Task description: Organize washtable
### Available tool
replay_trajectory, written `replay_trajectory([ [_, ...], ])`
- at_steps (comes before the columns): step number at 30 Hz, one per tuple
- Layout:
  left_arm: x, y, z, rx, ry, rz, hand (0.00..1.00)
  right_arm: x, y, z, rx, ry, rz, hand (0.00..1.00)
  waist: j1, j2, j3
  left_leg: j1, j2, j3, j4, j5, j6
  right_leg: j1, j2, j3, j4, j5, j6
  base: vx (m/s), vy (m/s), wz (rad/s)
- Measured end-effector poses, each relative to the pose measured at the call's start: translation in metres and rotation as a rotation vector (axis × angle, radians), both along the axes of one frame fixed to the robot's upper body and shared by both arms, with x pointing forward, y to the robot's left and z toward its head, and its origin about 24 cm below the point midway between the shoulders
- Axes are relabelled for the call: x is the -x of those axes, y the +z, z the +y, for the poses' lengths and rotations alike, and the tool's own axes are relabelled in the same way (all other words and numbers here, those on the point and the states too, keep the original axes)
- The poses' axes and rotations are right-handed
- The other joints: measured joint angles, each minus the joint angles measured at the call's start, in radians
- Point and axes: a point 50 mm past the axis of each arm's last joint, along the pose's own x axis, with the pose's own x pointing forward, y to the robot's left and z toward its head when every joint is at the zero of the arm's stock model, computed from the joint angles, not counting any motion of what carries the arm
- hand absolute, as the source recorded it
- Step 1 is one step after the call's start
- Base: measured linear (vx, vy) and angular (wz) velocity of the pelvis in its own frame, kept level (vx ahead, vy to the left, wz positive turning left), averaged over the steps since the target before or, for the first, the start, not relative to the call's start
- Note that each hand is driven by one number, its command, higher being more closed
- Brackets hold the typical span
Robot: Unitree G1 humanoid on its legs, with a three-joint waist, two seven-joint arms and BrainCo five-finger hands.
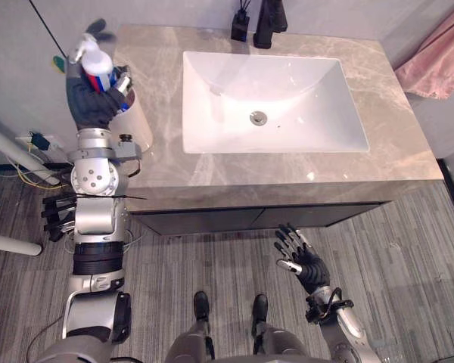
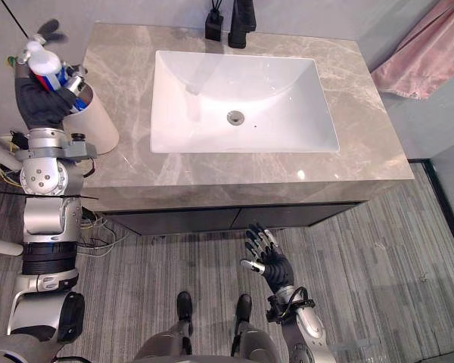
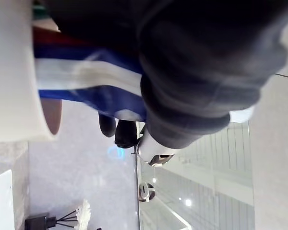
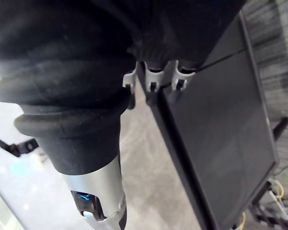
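At upper left, gripping toothpaste tube (image 1: 97, 62) in left hand (image 1: 91, 102) over white container (image 1: 136, 125), likely finishing bench (image 1: 408, 151); holding right hand (image 1: 306, 265) open.

The tabletop (image 1: 378, 91) is a slab of grey-beige marble with pale veins, above a dark cabinet front. A white rectangular basin (image 1: 287, 83) is sunk in its middle, with a round metal drain (image 1: 258, 117) on the bottom. At 12 o'clock from the basin stands a black faucet (image 1: 270, 19), and just beside it, toward 11 o'clock, a small black holder (image 1: 240, 29) with thin sticks. At 9 o'clock, at the very edge, stands a white cup (image 1: 136, 125) – upright, as it seems.
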Motion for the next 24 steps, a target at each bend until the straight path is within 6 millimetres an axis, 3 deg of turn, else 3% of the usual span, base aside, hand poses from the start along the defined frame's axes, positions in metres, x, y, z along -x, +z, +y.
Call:
replay_trajectory([
  [14,-0.01,0.005,0.004,0.004,-0.039,0.033,0.0,0.0,0.0,0.0,0.0,0.005,0.0,0.0,0.0,0.006,0.004,0.012,-0.006,0.015,0.0,0.001,0.001,0.006,-0.005,0.001,0.0,-0.001,0.001,0.0,0.0,-0.03],
  [17,-0.009,0.025,0.009,-0.045,-0.028,-0.011,0.0,0.0,0.0,0.0,0.002,0.007,0.001,0.0,0.0,0.01,0.004,0.02,-0.012,0.017,0.0,0.004,0.004,0.012,-0.011,-0.001,0.0,-0.004,0.0,0.01,0.004,-0.04],
  [21,0.002,0.075,0.016,-0.109,-0.013,-0.157,0.0,0.0,0.0,0.002,0.0,0.015,0.001,0.0,0.011,0.018,0.001,0.036,-0.016,0.016,0.0,0.004,0.005,0.026,-0.014,-0.004,0.002,-0.008,-0.005,0.05,0.027,0.01],
  [24,0.014,0.1,0.021,-0.14,0.0,-0.251,0.0,0.0,0.0,0.002,0.002,0.018,0.002,0.0,0.024,0.028,-0.004,0.038,-0.017,0.011,0.0,0.004,0.005,0.03,-0.015,-0.011,0.002,-0.009,-0.005,0.05,0.015,0.04],
])
